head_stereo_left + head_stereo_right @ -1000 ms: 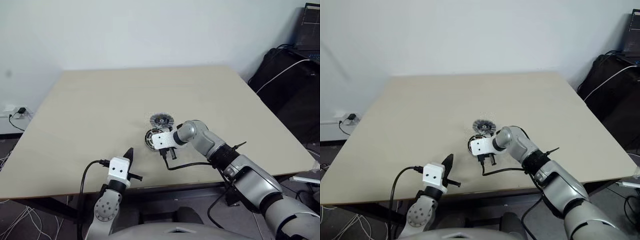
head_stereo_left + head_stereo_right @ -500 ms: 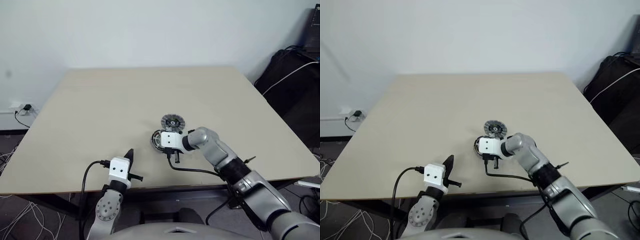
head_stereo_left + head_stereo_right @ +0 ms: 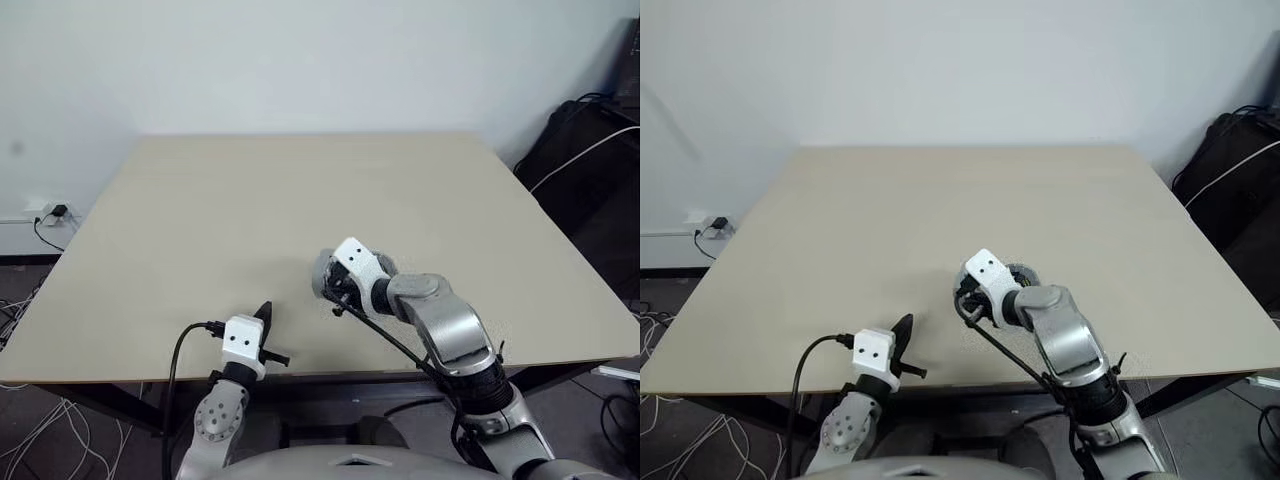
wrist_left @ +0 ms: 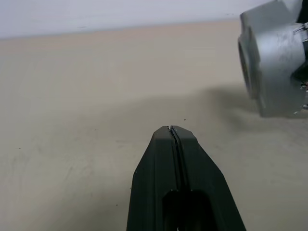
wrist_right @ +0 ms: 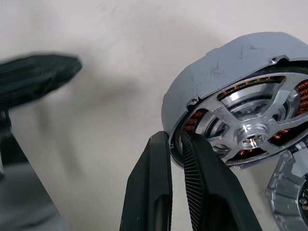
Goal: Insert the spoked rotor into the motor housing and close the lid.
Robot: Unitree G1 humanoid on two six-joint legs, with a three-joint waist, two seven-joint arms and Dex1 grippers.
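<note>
The right claw (image 5: 175, 144) is pinching the rim of the motor housing (image 5: 231, 86), a round grey metal cup with copper-brown windings in a ring inside it; one black finger is on the outer wall and the other is inside the rim. The housing is lifted off the beige wooden surface (image 3: 250, 200) and tilted on its edge, so that its open face turns toward the claw. Inside it sits the spoked rotor (image 5: 250, 125), a silvery wheel with a thin rim, open spokes and a shiny central hub; the windings show through the gaps between the spokes. In the head views the housing (image 3: 322, 272) is partly hidden behind the white wrist, above the near half of the surface, a little toward its right edge.

Just beside the housing, in the right wrist view, a part of a ribbed silver-grey metal disc, the lid (image 5: 286, 190), is visible; I cannot tell if it touches the housing.

The left claw (image 4: 173, 132) has its two black fingers pressed together with nothing between them. It hovers near the near edge of the surface, left of the right claw and apart from it.
</note>
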